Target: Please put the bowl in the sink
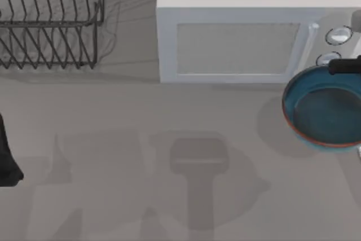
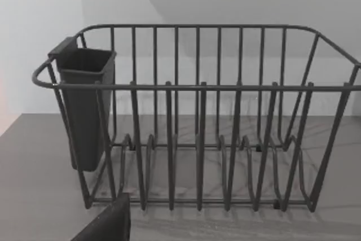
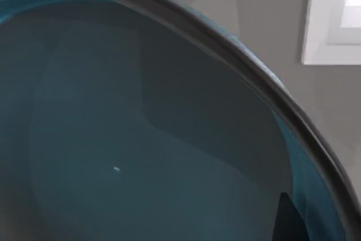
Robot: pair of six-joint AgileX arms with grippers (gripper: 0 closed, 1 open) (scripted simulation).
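Observation:
The glossy blue bowl (image 1: pixel 324 108) with a thin red-orange rim hangs at the right edge of the top view, in front of the microwave's right end. Its shadow lies on the table to its left, so it is off the surface. My right gripper (image 1: pixel 343 67) is shut on the bowl's far rim. The right wrist view looks into the bowl's blue inside (image 3: pixel 124 139), with a dark fingertip (image 3: pixel 287 218) against the wall. My left arm (image 1: pixel 7 162) is parked at the table's left edge. The sink is out of view.
A white microwave (image 1: pixel 231 38) stands at the back, middle to right. A dark wire dish rack (image 1: pixel 51 21) sits at the back left; the left wrist view faces the rack (image 2: pixel 197 122) and its dark cutlery cup (image 2: pixel 84 105). Grey tabletop (image 1: pixel 169 139) spreads in front.

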